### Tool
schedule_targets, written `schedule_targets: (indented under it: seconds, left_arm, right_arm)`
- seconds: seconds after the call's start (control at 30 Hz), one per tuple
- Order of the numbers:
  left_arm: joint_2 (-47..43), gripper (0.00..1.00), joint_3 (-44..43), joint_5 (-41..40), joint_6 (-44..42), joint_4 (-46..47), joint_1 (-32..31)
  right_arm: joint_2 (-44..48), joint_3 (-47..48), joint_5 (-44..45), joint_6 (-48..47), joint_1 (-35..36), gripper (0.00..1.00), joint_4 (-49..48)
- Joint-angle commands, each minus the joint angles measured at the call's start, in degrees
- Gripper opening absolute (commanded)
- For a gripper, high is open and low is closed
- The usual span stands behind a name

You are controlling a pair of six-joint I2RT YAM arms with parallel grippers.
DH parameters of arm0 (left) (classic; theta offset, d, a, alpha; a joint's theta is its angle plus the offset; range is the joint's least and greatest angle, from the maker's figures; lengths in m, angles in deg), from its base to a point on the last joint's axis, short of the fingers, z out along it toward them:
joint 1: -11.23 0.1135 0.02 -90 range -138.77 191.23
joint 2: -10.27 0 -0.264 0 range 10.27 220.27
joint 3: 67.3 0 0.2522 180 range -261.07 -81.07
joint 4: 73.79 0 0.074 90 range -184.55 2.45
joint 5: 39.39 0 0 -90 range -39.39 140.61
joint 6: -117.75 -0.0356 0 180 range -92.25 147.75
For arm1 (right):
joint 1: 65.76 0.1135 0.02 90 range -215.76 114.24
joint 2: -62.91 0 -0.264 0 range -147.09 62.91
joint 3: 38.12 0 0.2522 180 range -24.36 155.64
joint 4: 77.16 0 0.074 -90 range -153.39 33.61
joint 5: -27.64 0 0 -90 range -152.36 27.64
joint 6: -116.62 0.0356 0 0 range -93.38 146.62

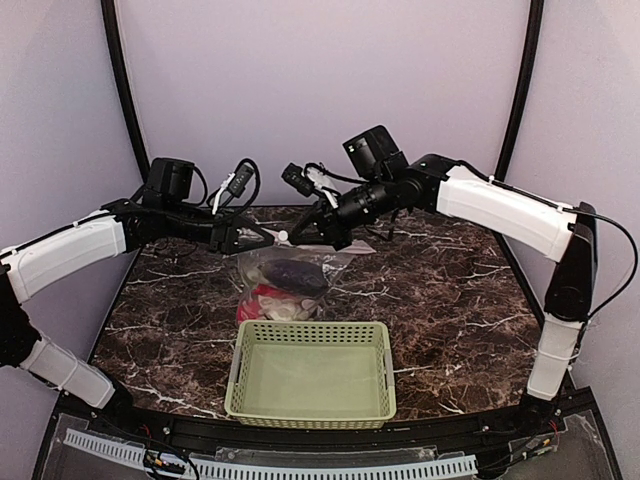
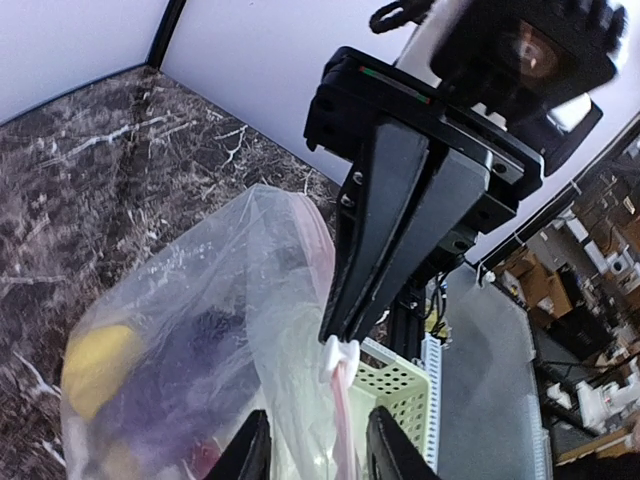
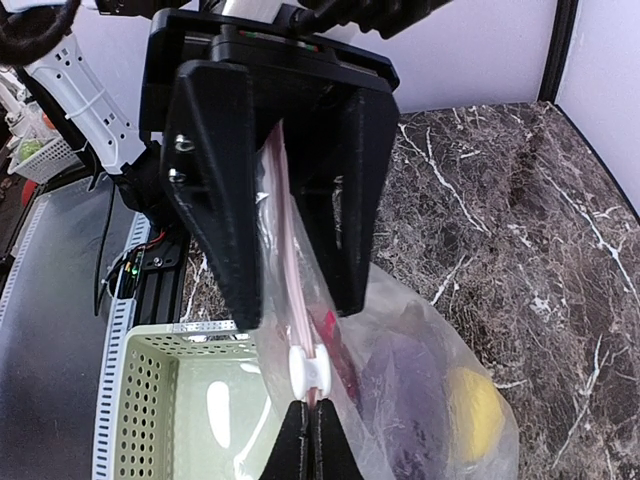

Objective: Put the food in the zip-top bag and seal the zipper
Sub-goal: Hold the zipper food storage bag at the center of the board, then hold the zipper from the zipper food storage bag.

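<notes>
The zip-top bag [image 1: 335, 257] hangs over the marble between both grippers, its bottom resting near the basket. Inside it show the dark purple eggplant [image 1: 297, 275], red pieces [image 1: 262, 295], white pieces [image 1: 287, 308] and a yellow pepper [image 3: 475, 410]. My right gripper [image 3: 305, 435] is shut on the pinkish zipper [image 3: 292, 270], right against the white slider [image 3: 310, 368]. My left gripper [image 2: 320, 450] is open, its fingers standing either side of the zipper strip [image 2: 345, 420] without touching it. From above, the left gripper [image 1: 268, 237] and right gripper [image 1: 298, 235] meet tip to tip.
A pale green perforated basket [image 1: 240, 372] with nothing in it sits just in front of the bag, near the table's front edge. A black rail and a white slotted strip run along that edge. Walls and black poles close the back.
</notes>
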Motion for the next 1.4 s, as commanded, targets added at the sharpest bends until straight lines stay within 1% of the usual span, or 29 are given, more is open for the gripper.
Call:
schedule_targets:
  seconds: [0.0, 0.03, 0.1, 0.13, 0.17, 0.2, 0.27, 0.33, 0.37, 0.47, 0.53, 0.6, 0.73, 0.8, 0.97, 1.03, 1.1, 1.17, 1.37]
  left_arm:
    - [-0.1, 0.22, -0.3, -0.2, -1.6, -2.1, -0.4]
    - [-0.2, 0.12, -0.2, -0.3, -1.7, -2.0, -0.4]
    - [-0.4, 0.02, -0.2, -0.7, -1.8, -1.8, -0.5]
    - [-0.4, 0.01, -0.2, -0.7, -1.7, -1.6, -0.5]
    - [-0.4, 0.01, -0.2, -0.7, -1.8, -1.5, -0.5]
    - [-0.4, 0.01, -0.2, -0.7, -1.8, -1.3, -0.5]
    - [-0.3, 0.01, -0.2, -0.5, -1.9, -1.1, -0.5]
    - [-0.3, 0.01, -0.2, -0.3, -1.9, -1.0, -0.5]
    - [-0.3, 0.01, -0.2, -0.2, -2.0, -1.0, -0.6]
    - [-0.5, 0.01, -0.1, -0.2, -2.0, -0.9, -0.6]
    - [-0.5, 0.01, 0.0, 0.0, -2.0, -0.8, -0.6]
    - [-0.5, 0.01, 0.1, 0.0, -1.9, -0.7, -0.6]
    - [-0.7, 0.01, 0.2, 0.1, -1.9, -0.7, -0.6]
    - [-0.8, 0.01, 0.2, 0.1, -1.9, -0.7, -0.6]
    - [-0.9, 0.01, 0.3, 0.2, -2.1, -0.7, -0.6]
    - [-0.9, 0.01, 0.4, 0.2, -2.1, -0.7, -0.6]
    - [-0.9, 0.01, 0.4, 0.2, -2.2, -0.7, -0.6]
    - [-0.8, 0.01, 0.3, 0.3, -2.1, -0.7, -0.6]
    - [-0.5, 0.01, 0.3, 1.2, -2.1, -0.5, -0.6]
  right_arm:
    - [2.1, -0.8, 0.2, 1.1, 0.0, 0.00, -2.0]
    - [2.0, -0.8, -0.1, 1.1, 0.0, 0.00, -1.9]
    - [2.0, -0.8, -1.0, 1.1, 0.0, 0.00, -1.9]
    - [1.9, -0.7, -1.6, 1.2, 0.0, 0.00, -1.8]
    - [1.8, -0.5, -2.1, 1.3, 0.0, 0.04, -1.8]
    - [1.7, -0.4, -2.5, 1.4, 0.0, 0.11, -1.9]
    - [1.3, 0.2, -3.1, 1.7, 0.0, 0.21, -1.9]
    - [1.0, 0.6, -3.6, 1.9, 0.0, 0.29, -2.1]
    - [0.8, 0.6, -3.7, 1.9, 0.0, 0.30, -2.3]
    - [0.2, 1.2, -4.0, 2.0, 0.0, 0.31, -2.7]
    - [-0.6, 2.0, -4.3, 2.2, 0.0, 0.31, -2.9]
    - [-1.4, 2.7, -4.5, 2.4, 0.0, 0.28, -3.0]
    - [-2.7, 3.7, -5.2, 2.6, 0.0, 0.18, -3.1]
    - [-3.1, 4.0, -5.7, 2.7, -0.1, 0.15, -3.0]
    - [-3.8, 4.2, -6.0, 2.6, -0.2, 0.15, -2.6]
    - [-4.1, 4.2, -6.2, 2.8, -0.4, 0.14, -2.6]
    - [-4.3, 4.3, -6.3, 2.9, -0.5, 0.09, -2.6]
    - [-4.3, 4.5, -6.3, 2.9, -0.6, 0.01, -2.8]
    - [-5.3, 6.2, -8.1, 3.7, -0.7, 0.00, -3.1]
